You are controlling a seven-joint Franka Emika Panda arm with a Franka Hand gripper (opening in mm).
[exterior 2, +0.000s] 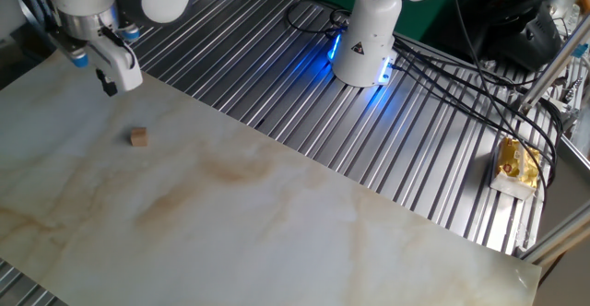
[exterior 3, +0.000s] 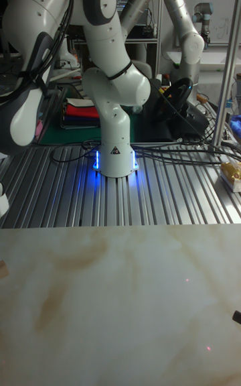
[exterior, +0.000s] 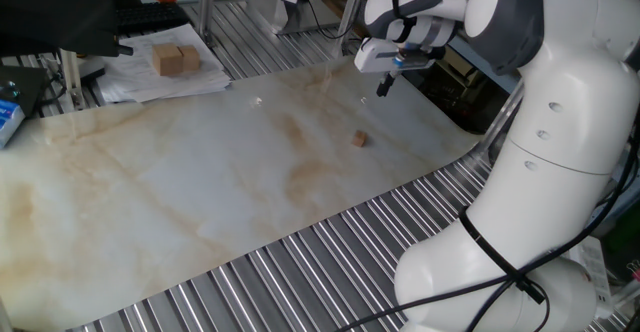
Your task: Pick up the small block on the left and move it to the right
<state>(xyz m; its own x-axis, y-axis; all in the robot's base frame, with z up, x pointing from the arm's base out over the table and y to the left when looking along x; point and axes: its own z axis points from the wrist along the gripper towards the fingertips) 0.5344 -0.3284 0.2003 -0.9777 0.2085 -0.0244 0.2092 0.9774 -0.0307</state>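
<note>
The small block (exterior: pixel 358 139) is a tiny light-brown cube lying alone on the marbled board (exterior: pixel 180 192). In the other fixed view the small block (exterior 2: pixel 138 137) rests near the board's left end. My gripper (exterior: pixel 384 85) hangs in the air beyond the block, toward the board's far edge, and touches nothing. Its dark fingertips are pressed together with nothing between them. From the other side the gripper (exterior 2: pixel 110 87) hovers up and to the left of the block. In the tall view only a sliver of the small block (exterior 3: pixel 2 269) shows at the left edge.
Two larger tan blocks (exterior: pixel 176 60) sit on a stack of papers (exterior: pixel 150 77) at the back left. A blue box (exterior: pixel 8 118) is at the left edge. The arm's base (exterior 2: pixel 364 48) glows blue on the ribbed metal table, with cables (exterior 2: pixel 461 85) and a yellow object (exterior 2: pixel 516 163) nearby.
</note>
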